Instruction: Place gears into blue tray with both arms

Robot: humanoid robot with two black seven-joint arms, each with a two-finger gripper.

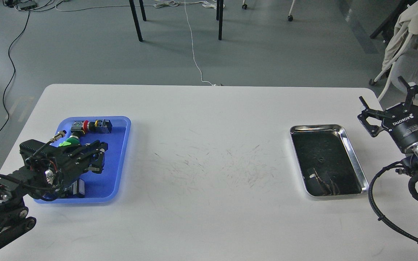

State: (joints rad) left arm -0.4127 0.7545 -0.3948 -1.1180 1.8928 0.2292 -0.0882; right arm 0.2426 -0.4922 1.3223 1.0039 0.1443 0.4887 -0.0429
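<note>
The blue tray [123, 152] lies at the table's left and holds red-capped [85, 125] and green-capped [73, 139] push-button switches. My left gripper [101, 158] hangs low over the tray's middle, pointing right. It is seen dark and side-on, so its fingers cannot be told apart and nothing held shows. The shiny steel tray [355, 163] at the right is empty. My right gripper [383, 92] stands open and empty beyond the steel tray's right side, over the table's right edge.
A black blocky part [78, 189] lies in the blue tray's near end, partly behind my left arm. Only reflections show at the steel tray's near end. Faint dark scuff marks cover the table's middle.
</note>
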